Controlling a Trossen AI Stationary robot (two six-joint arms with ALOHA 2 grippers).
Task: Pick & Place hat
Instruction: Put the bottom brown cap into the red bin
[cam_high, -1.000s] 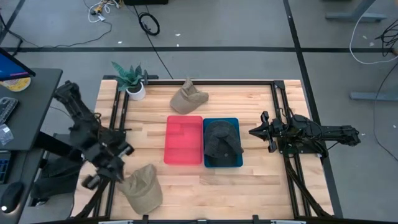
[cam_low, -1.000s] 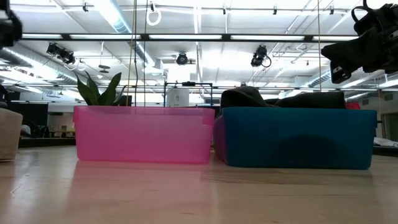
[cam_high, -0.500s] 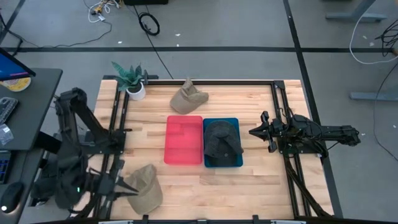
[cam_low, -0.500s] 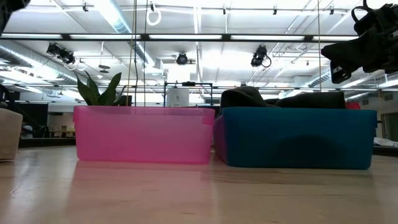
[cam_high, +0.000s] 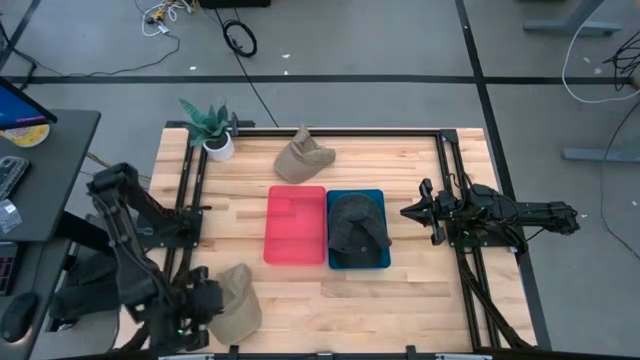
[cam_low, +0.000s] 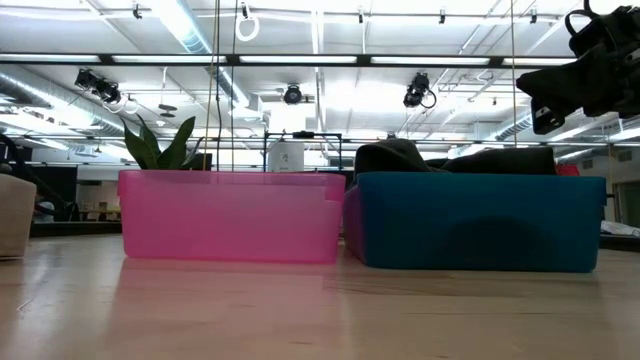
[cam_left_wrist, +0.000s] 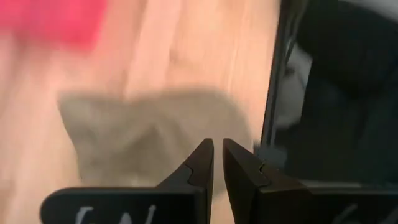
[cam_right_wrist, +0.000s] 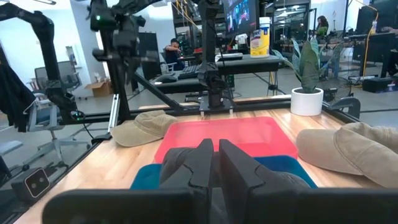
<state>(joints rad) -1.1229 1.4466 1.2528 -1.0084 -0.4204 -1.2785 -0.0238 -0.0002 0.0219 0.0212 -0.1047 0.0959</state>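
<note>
Your left gripper (cam_high: 195, 305), fingers pressed together and empty, hovers beside the soft tan fabric cap (cam_high: 234, 300) at the table's near-left corner. It looks light and floppy; pinch its crown or brim. The right gripper (cam_high: 418, 212), also closed, waits beside the blue bin (cam_high: 381, 262).

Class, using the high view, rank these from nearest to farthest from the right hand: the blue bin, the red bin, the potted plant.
From the right hand, at the table's right side:
1. Blue bin, centre, holding a dark hat.
2. Red bin, just left of the blue one.
3. Potted plant, far back-left corner.
</note>
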